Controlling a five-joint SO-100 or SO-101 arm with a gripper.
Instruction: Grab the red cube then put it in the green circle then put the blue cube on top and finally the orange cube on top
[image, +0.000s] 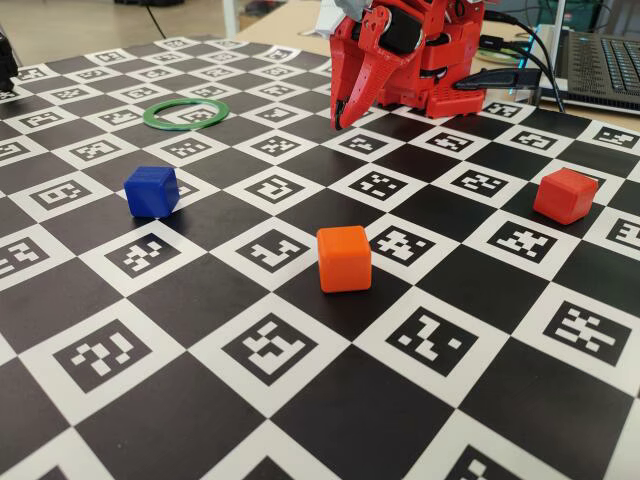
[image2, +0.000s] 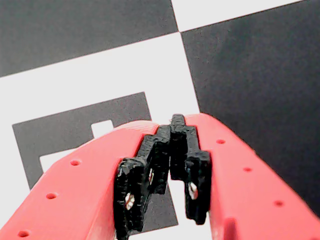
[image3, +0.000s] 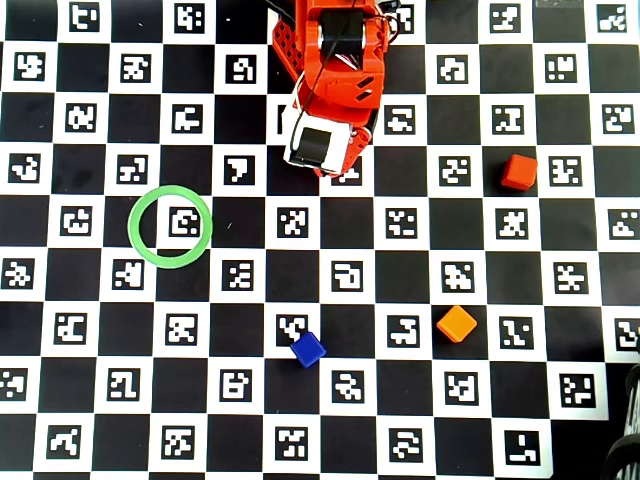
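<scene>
- closest to the fixed cam is the small matte bright-orange plastic cube (image: 344, 259), sitting flat on the checkerboard marker mat (image: 300, 420), nothing touching it
- small matte deep-blue plastic cube (image: 152, 191) is off to the left of it in that view, small matte darker-red plastic cube (image: 565, 195) way over on the right. all three well apart from each other, prob scattered on purpose so each needs its own pick
- thin flat green ring (image: 186, 114) lies farther back on the left w/ nothing inside, just a marker square showing thru the middle (image3: 170, 227). so stack hasn't started imo
- red 3d-printed gripper (image2: 172, 150) is tucked back near the arm base (image: 450, 80), tip pointing down at the mat. wrist cam shows the jaws closed together, black toothed pads (image2: 150, 170) meshing w/ nothing between them
- overhead: arm (image3: 335, 70) at top centre, red cube (image3: 519, 171) is the nearest cube to it, off to its right in that view, ring on the opposite side (image3: 170, 227)
- looks like a rest/home pose, so my guess is step one (red cube) is what's up: needs to open, swing toward the red one, then carry it across to the ring
- blue (image3: 308, 349) and orange (image3: 457, 323) sit farther out, so prob not in the way of that carry
</scene>
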